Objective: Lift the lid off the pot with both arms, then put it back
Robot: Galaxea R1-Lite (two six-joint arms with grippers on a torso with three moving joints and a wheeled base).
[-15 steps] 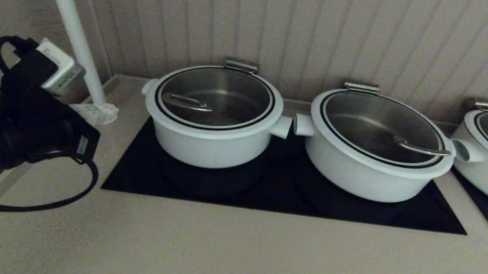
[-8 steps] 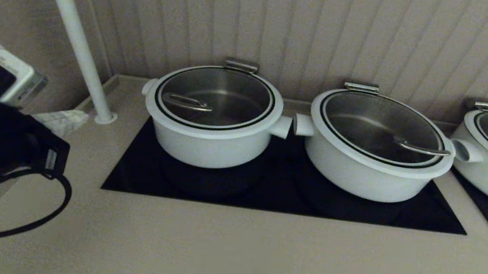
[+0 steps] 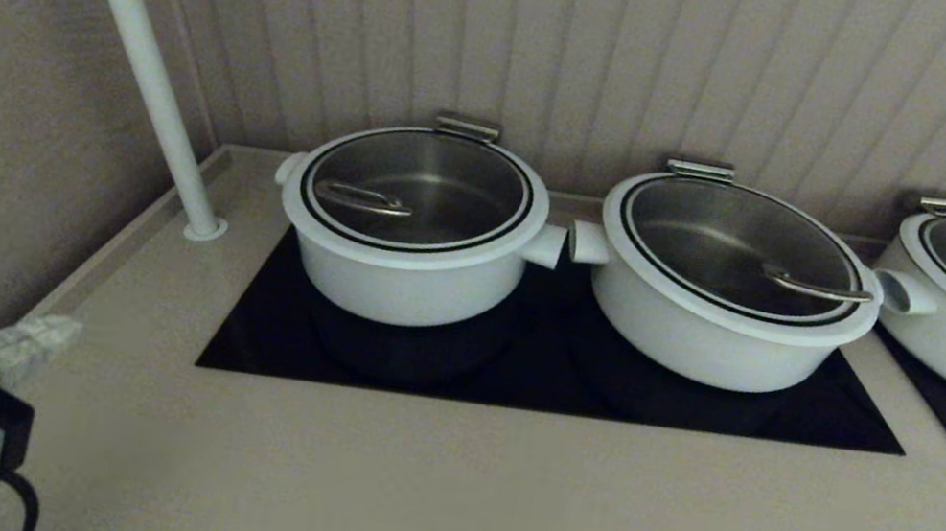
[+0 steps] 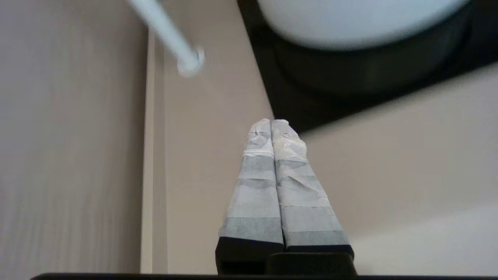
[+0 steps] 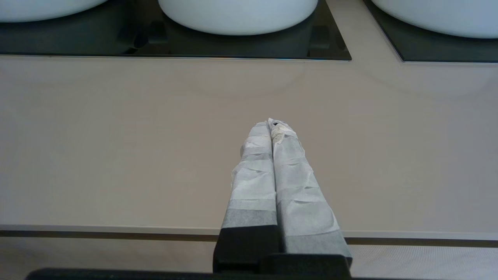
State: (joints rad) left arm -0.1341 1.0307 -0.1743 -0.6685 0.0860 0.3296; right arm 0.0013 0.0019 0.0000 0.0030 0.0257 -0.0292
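The counter (image 3: 490,502) carries a black hob (image 3: 550,381) with two white pots. The pot (image 3: 404,268) stands on the hob's left side, the lid (image 3: 417,187) seated on it. The left gripper (image 4: 271,123) hangs low over the counter's left edge, fingers pressed together, empty. The right gripper (image 5: 271,123), likewise closed and empty, hovers over the counter's front.

Lid (image 3: 418,188) clear glass, steel wire handle; pot (image 3: 405,278) glossy white; cooktop (image 3: 550,381) glossy black; counter (image 3: 488,512) matt beige.
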